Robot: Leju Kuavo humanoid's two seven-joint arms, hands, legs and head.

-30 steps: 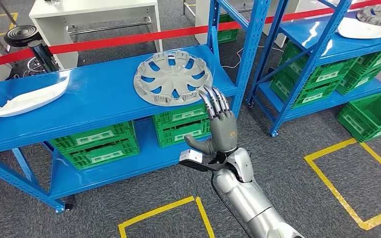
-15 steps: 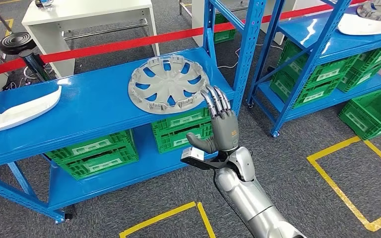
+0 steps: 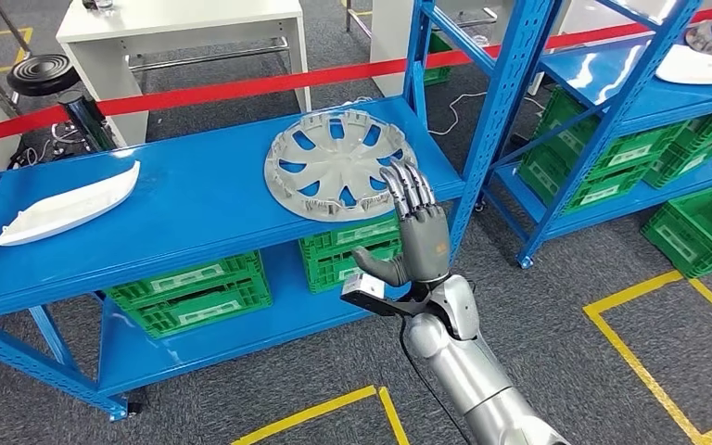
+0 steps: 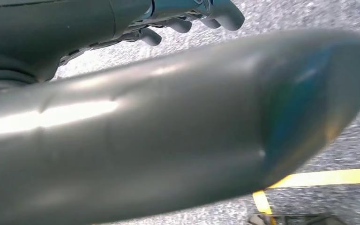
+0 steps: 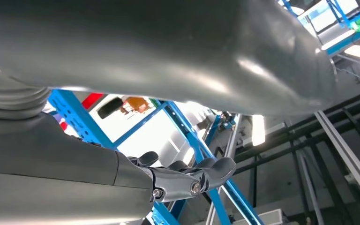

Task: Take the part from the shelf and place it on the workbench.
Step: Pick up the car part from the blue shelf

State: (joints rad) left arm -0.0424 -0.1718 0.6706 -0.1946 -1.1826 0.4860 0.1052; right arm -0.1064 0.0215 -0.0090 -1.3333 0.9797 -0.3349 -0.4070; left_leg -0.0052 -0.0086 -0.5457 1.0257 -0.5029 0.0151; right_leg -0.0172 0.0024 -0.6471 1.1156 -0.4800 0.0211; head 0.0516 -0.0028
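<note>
A silver wheel cover (image 3: 338,165) lies flat on the top deck of the blue shelf (image 3: 195,199), toward its right end. My right hand (image 3: 419,243) is raised in front of the shelf edge with its fingers straight and its thumb out, holding nothing. Its fingertips (image 3: 406,178) overlap the cover's near right rim. In the right wrist view the right hand (image 5: 168,61) is seen against the blue shelf posts. My left hand (image 4: 178,117) hangs over grey carpet, with nothing in it.
A white curved part (image 3: 65,206) lies at the shelf's left end. Green crates (image 3: 190,287) stand on the lower deck. A blue upright (image 3: 491,120) rises just right of the cover. A second shelf (image 3: 612,83) stands at the right. Red tape (image 3: 241,85) runs behind.
The whole view has swung, so the shelf sits further right in the picture. My right hand stays raised and open, its fingertips now slightly over the cover's rim.
</note>
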